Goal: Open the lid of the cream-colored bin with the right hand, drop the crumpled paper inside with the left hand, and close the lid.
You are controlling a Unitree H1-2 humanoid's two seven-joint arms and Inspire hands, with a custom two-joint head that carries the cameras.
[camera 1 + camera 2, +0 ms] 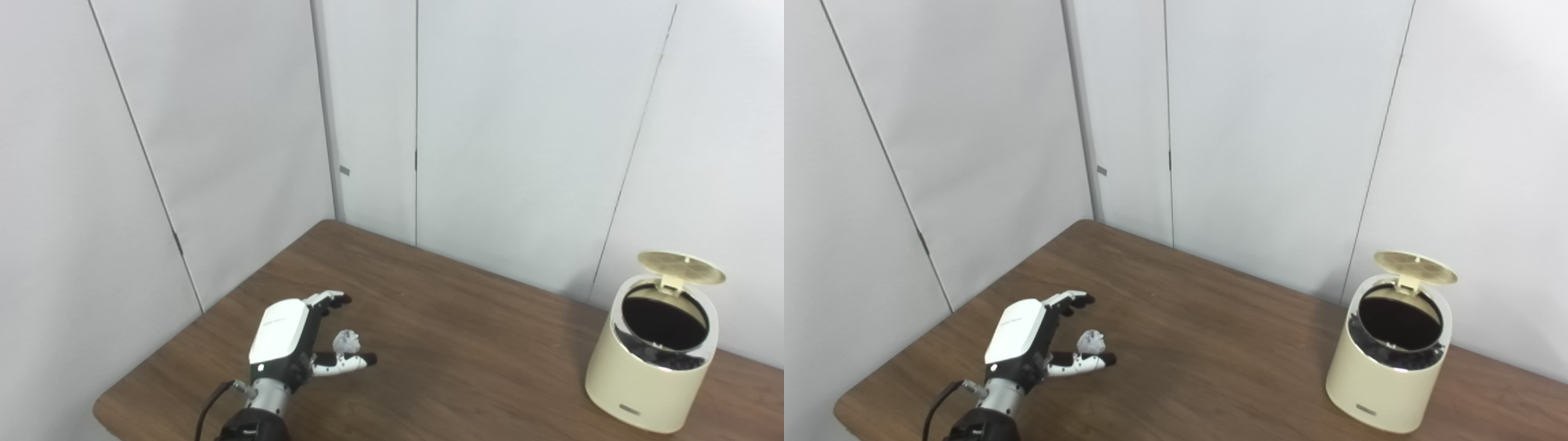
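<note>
Left hand: low over the tabletop near its left edge, fingers spread, the crumpled paper sitting between fingers and thumb; from here I cannot tell whether it is gripped or only cupped.
Crumpled paper: small whitish ball just above the thumb, close to the wood; whether it touches the tabletop is unclear.
Right hand: nowhere in sight.
Cream-colored bin: upright by the right side of the tabletop, close to the back edge and the wall, well apart from the left hand.
Lid: tipped up on its hinge at the far side of the rim, leaving the dark mouth of the bin uncovered.
Tabletop: brown wood, its far corner tucked into the meeting of the wall panels; the left edge runs down past the wrist to a rounded near corner.
Open room: a broad bare stretch of wood lies between hand and bin.
Wall panels: pale grey, standing right along the back and left edges.
</note>
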